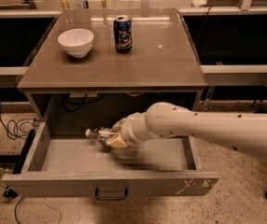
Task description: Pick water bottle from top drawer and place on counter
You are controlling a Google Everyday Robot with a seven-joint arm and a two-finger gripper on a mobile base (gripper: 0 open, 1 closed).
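The top drawer [110,185] is pulled wide open below the counter [161,59]. The water bottle [99,134] lies on its side at the back middle of the drawer, white cap pointing left. My gripper [115,138] reaches into the drawer from the right on the white arm [203,127] and is shut around the bottle's body. Only the bottle's neck, label and cap show beyond the fingers [116,143]. The wrist area is blurred.
A white bowl [76,41] and a dark blue soda can [122,33] stand on the counter's back left and back middle. Cables [17,127] lie on the floor left of the cabinet. Dark shelving runs behind.
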